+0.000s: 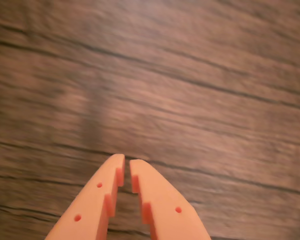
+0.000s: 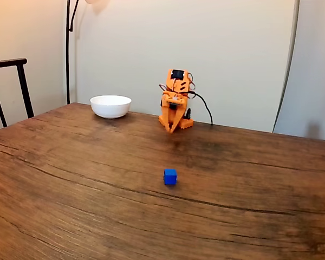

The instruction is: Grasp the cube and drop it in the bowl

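Sitting alone on the wooden table [image 2: 70, 179] in the fixed view, the cube [image 2: 170, 176] turns one flat face to the camera and has no long axis; the bowl [image 2: 111, 106] stands well apart at its 11 o'clock, beside the folded orange arm [image 2: 176, 100]. In the wrist view the gripper [image 1: 126, 165] points to 12 o'clock over blurred wood grain, its fingers nearly together and holding nothing.

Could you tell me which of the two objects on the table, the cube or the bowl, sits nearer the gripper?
The blue cube, in front of the gripper; the white bowl lies farther off.
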You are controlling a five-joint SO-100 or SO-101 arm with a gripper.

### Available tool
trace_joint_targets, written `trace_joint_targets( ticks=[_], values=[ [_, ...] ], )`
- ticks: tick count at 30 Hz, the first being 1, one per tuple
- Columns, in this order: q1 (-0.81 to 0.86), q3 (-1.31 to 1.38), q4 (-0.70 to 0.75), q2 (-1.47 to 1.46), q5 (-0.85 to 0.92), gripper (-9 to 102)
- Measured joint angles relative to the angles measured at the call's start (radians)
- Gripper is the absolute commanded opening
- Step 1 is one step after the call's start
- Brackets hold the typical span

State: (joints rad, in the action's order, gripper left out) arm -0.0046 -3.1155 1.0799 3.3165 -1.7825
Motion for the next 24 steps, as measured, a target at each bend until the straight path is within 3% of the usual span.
trace_joint_targets(
  ticks=[5, 24],
  values=[
    [-0.075, 0.0, -0.005, 0.0, 0.063, 0],
    [-0.084, 0.0, -0.011, 0.0, 0.118, 0]
  ],
)
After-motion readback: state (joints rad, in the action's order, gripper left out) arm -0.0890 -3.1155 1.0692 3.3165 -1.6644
